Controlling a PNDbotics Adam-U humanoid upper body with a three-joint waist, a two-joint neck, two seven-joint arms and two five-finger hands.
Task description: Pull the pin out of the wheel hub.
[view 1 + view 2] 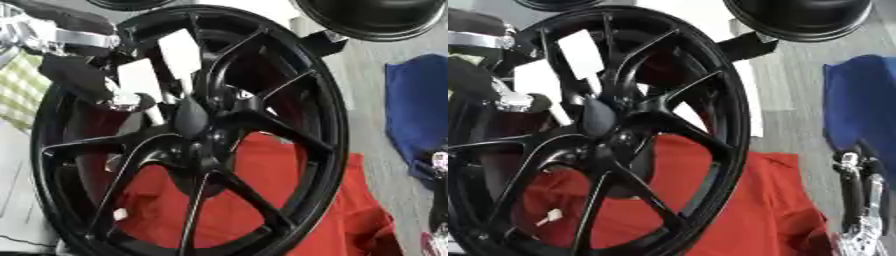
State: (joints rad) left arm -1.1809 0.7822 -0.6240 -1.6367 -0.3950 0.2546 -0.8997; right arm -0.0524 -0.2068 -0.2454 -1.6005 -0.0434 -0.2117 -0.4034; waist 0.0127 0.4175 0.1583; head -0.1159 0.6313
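The wheel hub [210, 135] was a big glossy black rim with thin paired spokes, lying flat on a red cloth [324, 220] and filling most of the view. The left hand [105, 85] was in at its upper left by the spokes, fingers curled, but I couldn't tell what it gripped; couldn't make out the pin. Right hand [859, 200] hung relaxed at lower right.

Floor [385, 45]: grey, plank-like, visible at right. Red cloth [745, 210] spread low in view, creased, reaching the bottom edge. Blue cloth [859, 105] at the right edge, lying on the floor, apart from the red. Green-and-white checked fabric [19, 90] at left edge. Dark round object [802, 17] at top right, partly cut off. Light even, no hard shadows.
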